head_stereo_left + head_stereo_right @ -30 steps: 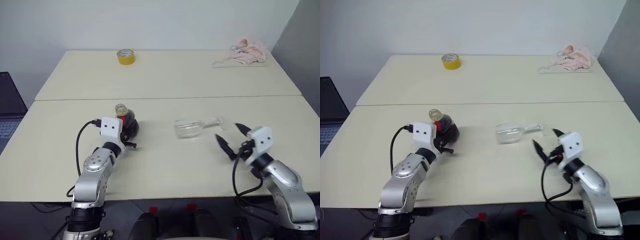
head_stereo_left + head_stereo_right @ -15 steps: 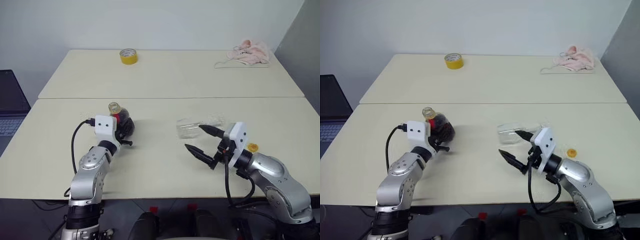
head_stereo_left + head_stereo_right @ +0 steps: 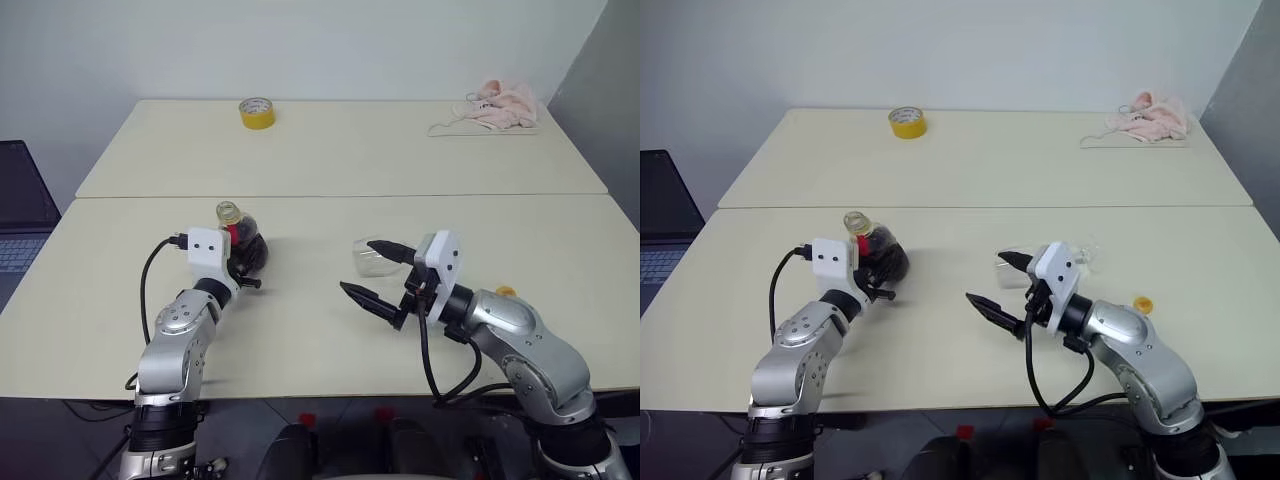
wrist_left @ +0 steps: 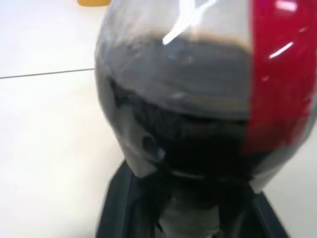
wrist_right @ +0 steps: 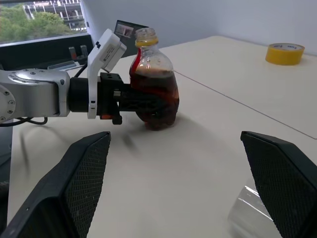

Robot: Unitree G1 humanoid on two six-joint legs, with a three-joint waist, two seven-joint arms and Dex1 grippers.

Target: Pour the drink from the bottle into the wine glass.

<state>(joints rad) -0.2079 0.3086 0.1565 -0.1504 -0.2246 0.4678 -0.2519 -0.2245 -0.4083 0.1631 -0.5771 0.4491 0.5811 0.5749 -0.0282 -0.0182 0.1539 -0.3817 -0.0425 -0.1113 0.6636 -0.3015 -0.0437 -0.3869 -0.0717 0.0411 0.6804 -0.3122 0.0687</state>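
The bottle [image 3: 243, 247] stands on the near table, left of centre, its neck open and tilted a little. The dark drink [image 5: 154, 101] fills most of its round body. My left gripper [image 3: 247, 264] is shut on the bottle's lower body, a finger on each side. The wine glass [image 3: 372, 260] lies on its side near the table's middle, partly hidden behind my right gripper [image 3: 356, 266]. That gripper is open and empty, pointing left toward the bottle, just in front of the glass bowl. The glass's rim [image 5: 246, 214] also appears in the right wrist view.
A small yellow cap [image 3: 505, 292] lies on the table to the right of my right arm. On the far table are a yellow tape roll [image 3: 255, 112] and a pink cloth [image 3: 495, 103]. A laptop [image 3: 15, 215] sits beyond the left table edge.
My right gripper has swung left from the table's right side to in front of the lying glass, staying open. The yellow cap has come into sight behind it. The left gripper stays at the bottle.
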